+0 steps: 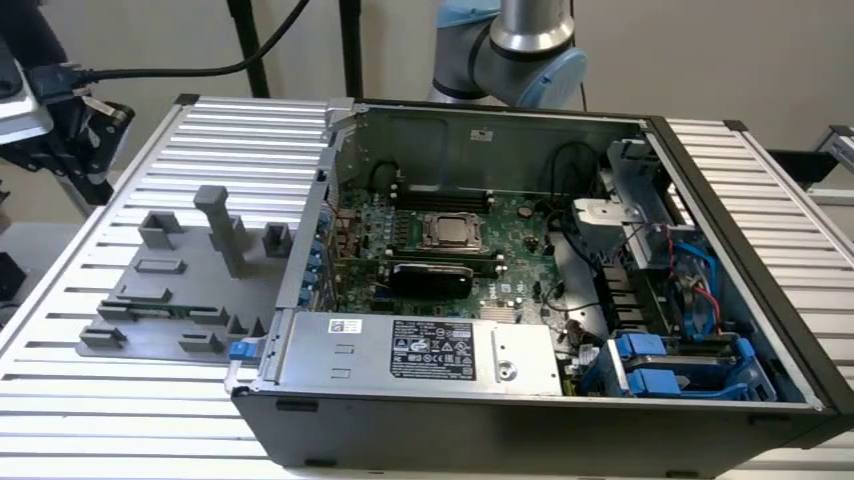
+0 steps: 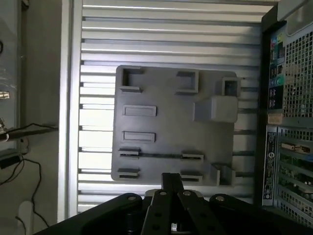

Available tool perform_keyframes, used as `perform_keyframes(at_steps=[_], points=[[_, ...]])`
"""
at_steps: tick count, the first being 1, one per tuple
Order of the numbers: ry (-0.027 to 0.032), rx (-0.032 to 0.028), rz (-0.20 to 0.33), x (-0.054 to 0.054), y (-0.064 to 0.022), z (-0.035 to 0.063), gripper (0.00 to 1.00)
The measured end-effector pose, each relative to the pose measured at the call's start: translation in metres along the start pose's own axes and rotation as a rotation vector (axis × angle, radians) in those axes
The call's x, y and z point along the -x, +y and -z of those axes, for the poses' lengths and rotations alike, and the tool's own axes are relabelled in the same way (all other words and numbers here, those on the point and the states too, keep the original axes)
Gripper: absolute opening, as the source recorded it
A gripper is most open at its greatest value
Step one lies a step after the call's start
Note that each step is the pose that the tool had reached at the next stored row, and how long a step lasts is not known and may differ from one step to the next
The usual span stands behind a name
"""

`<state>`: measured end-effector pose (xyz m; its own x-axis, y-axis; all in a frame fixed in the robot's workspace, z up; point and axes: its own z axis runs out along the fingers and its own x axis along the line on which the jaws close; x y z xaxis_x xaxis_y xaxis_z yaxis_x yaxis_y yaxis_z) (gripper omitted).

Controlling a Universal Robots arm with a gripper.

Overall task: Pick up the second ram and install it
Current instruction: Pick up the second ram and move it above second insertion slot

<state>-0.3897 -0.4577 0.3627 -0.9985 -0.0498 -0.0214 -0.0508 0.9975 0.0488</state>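
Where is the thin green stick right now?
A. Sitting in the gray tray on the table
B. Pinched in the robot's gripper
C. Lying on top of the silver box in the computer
A: the second ram sits on edge between small holders on the gray tray, outside the computer case.

end effector (image 2: 172,182): cut off at edge | second ram (image 1: 171,308): chips too small to tell

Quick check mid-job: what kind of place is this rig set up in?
Most likely a lab or workshop bench set up for robotic PC assembly: a ribbed aluminium table, an open computer case with its motherboard exposed, and a grey fixture tray with part holders beside the case.
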Motion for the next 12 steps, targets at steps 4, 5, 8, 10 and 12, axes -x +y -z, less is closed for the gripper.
perform_keyframes(at_steps=[4, 5, 8, 10, 12], points=[[0.0035, 0.0016, 0.072, 0.0, -0.0002, -0.0045, 0.0], [0.0044, 0.0019, 0.09, 0.0, -0.0003, -0.0055, 0.0], [0.0071, 0.0031, 0.145, 0.0, -0.0005, -0.0088, 0.0], [0.009, 0.0038, 0.181, 0.0, -0.0005, -0.011, 0.0], [0.0107, 0.0047, 0.218, 0.0, -0.0007, -0.0132, 0.0]])
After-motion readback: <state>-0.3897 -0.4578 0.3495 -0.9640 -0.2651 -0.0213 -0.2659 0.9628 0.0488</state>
